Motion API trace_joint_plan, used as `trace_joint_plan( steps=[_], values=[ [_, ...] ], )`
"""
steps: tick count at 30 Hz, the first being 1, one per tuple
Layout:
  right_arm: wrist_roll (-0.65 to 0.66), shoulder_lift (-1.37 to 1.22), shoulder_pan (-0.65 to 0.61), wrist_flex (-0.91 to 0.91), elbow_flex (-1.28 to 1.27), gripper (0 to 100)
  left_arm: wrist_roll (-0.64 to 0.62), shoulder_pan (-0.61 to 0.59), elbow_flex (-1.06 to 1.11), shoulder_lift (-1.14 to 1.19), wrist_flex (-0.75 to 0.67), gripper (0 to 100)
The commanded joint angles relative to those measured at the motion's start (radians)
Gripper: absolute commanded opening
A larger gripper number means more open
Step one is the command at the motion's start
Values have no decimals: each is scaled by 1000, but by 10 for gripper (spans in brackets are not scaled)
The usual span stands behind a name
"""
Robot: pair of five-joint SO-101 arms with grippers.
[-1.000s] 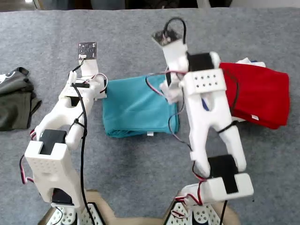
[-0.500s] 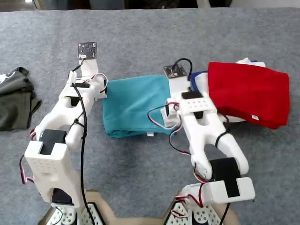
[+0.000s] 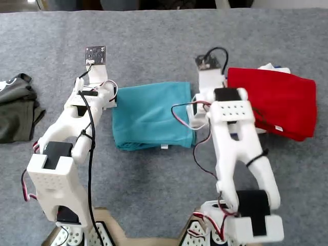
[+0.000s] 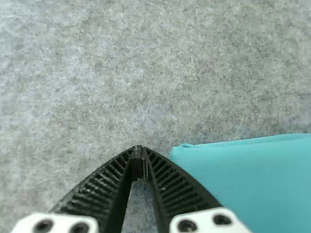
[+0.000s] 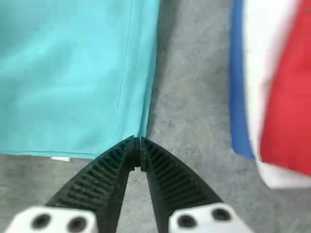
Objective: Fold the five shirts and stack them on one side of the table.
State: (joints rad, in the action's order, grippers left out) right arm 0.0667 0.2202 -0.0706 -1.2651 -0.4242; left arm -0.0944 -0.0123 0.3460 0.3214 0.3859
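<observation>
Shirts: spread over three spots on the grey table.
dark shirt: crumpled at the far left edge, well apart from both arms.
left pincer: pressed together, empty, tips on bare table just beside the teal shirt's corner.
teal shirt: folded flat in the middle, between the two arms.
right pincer: pressed together, tips at the teal shirt's right edge, over the gap before the stack.
red shirt: folded on top of the stack at the right, with white cloth and blue cloth under it.
</observation>
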Motion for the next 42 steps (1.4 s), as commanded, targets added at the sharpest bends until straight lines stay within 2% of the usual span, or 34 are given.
trace_joint_plan(
  steps=[1, 6, 13, 16, 22, 32, 35, 39, 42],
  values=[
    [-80, 90, -15, -92, 77, 15, -5, -10, -39, -12, 6, 29],
    [-247, 93, -25, -163, 73, 38, -11, -10, -39, -15, 6, 29],
    [-506, -67, -170, -173, 74, 351, -11, -10, -35, -11, 8, 29],
    [-568, -143, -207, -92, 71, 406, -8, -10, -24, -15, 8, 29],
    [-626, -292, -207, 69, 74, 406, -5, -10, -21, -17, 8, 29],
    [-678, -476, -206, 124, 71, 395, -5, -10, -24, -17, 8, 29],
    [-666, -490, -206, 140, 74, 306, -5, -10, -24, -17, 8, 29],
    [-585, -498, -206, 172, 74, 149, -5, -10, -22, -17, 8, 29],
    [-537, -498, -204, 180, 70, 74, -5, -10, -22, -17, 8, 29]
  ],
)
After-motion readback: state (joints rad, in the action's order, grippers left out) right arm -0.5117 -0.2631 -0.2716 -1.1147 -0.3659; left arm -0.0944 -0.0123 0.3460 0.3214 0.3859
